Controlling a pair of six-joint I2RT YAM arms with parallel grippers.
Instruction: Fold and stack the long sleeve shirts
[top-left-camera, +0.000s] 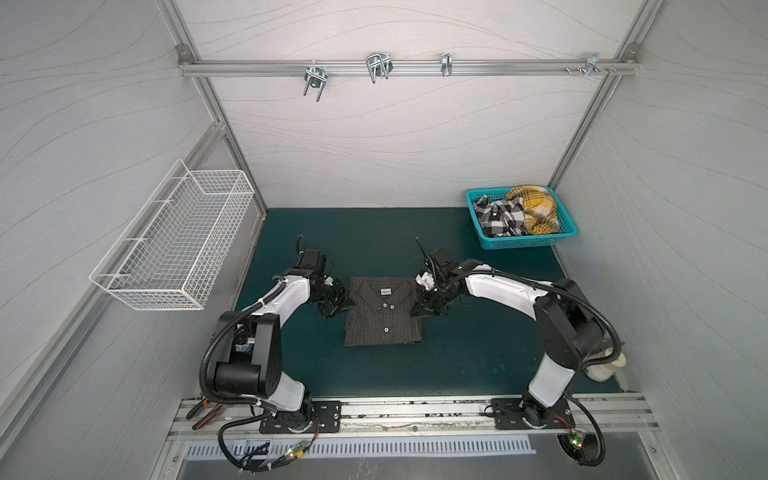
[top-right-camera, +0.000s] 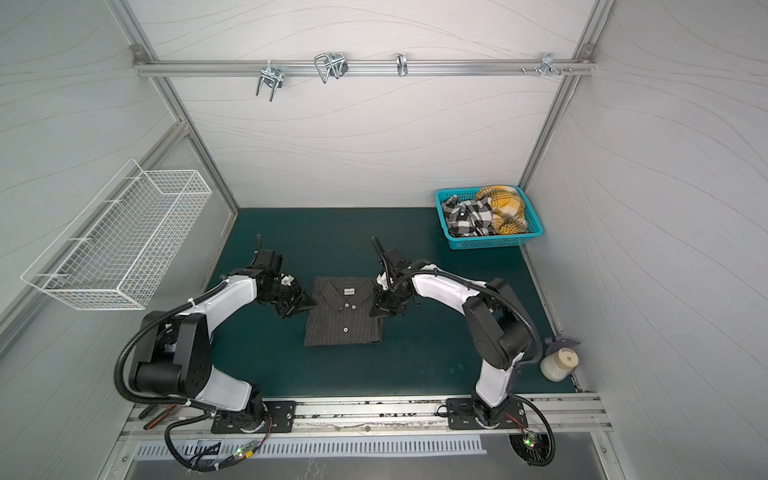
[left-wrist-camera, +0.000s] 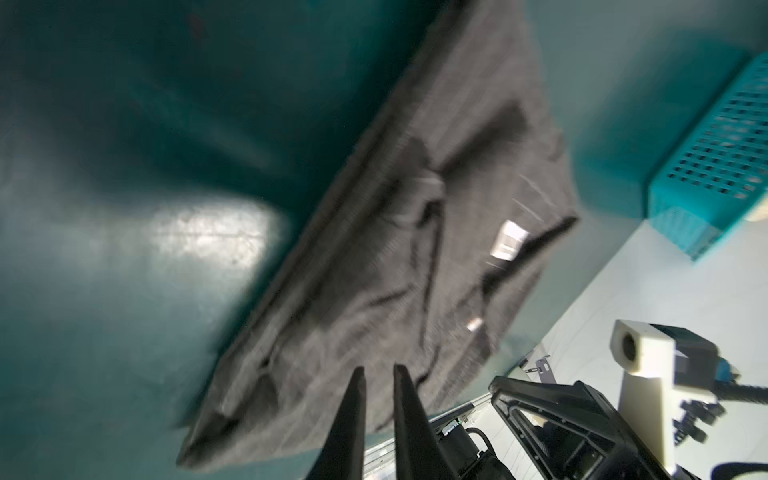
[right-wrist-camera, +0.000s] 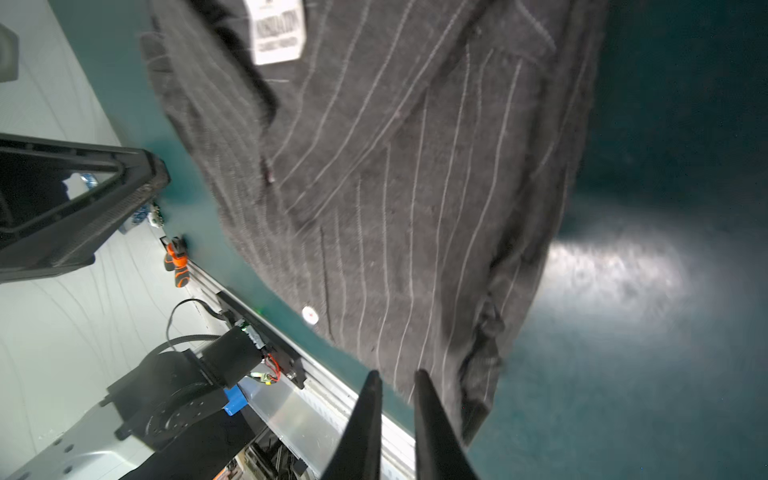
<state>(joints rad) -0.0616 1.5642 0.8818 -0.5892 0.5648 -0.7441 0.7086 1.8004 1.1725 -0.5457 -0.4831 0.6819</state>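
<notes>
A dark charcoal pinstriped shirt (top-left-camera: 384, 316) (top-right-camera: 345, 316) lies folded into a rectangle, collar up, in the middle of the green mat (top-left-camera: 457, 353). My left gripper (top-left-camera: 345, 305) (left-wrist-camera: 379, 370) hovers at the shirt's (left-wrist-camera: 415, 249) left edge, its jaws a narrow gap apart and empty. At the right edge of the shirt (right-wrist-camera: 395, 187) my right gripper (top-left-camera: 417, 311) (right-wrist-camera: 397, 373) stands the same way, slightly open and holding nothing. A black-and-white plaid shirt (top-left-camera: 498, 216) and a yellow plaid shirt (top-left-camera: 534, 205) lie crumpled in the teal basket (top-left-camera: 528, 243) at the back right.
A white wire basket (top-left-camera: 178, 237) hangs on the left wall. Metal hooks (top-left-camera: 378, 66) sit on the back rail. A white jar (top-right-camera: 559, 363) stands at the mat's right edge, and an orange-handled tool (top-left-camera: 203, 415) lies by the left arm's base.
</notes>
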